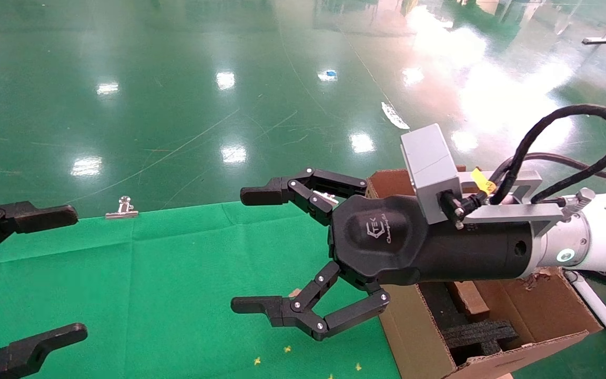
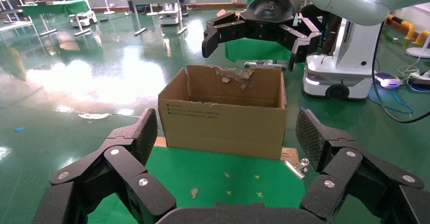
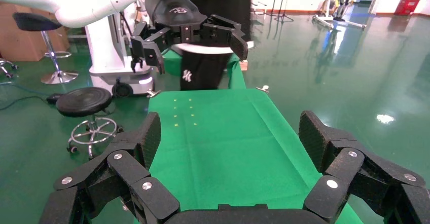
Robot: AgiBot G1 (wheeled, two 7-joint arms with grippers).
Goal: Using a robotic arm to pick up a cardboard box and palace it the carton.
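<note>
- Your right gripper [image 1: 261, 250] hangs over the green cloth [image 1: 177, 284], just by the carton's [image 1: 418, 326] near side. Fingers spread wide, nothing btwn them. It points toward the robot's left.
- The robotic arm [image 1: 597, 242] comes in from the right, lying flat above the carton. Grey camera block [image 1: 429, 163] and black cable [image 1: 571, 137] sit on top.
- Your left gripper [image 1: 19, 279] sits at the left edge of the cloth. Also spread wide, holding nothing.
- The carton stands at the right end of the table, top open, torn flaps up. In the left wrist view its printed side [image 2: 198, 113] faces the left gripper [image 2: 225, 148].
- Inside the carton you see black foam [image 1: 479, 334] and a brown piece [image 1: 468, 297]. It may be the cardboard box, but you can't tell for sure. Its long side runs away from the robot.
- A metal clip [image 1: 122, 209] lies at the cloth's far edge.
</note>
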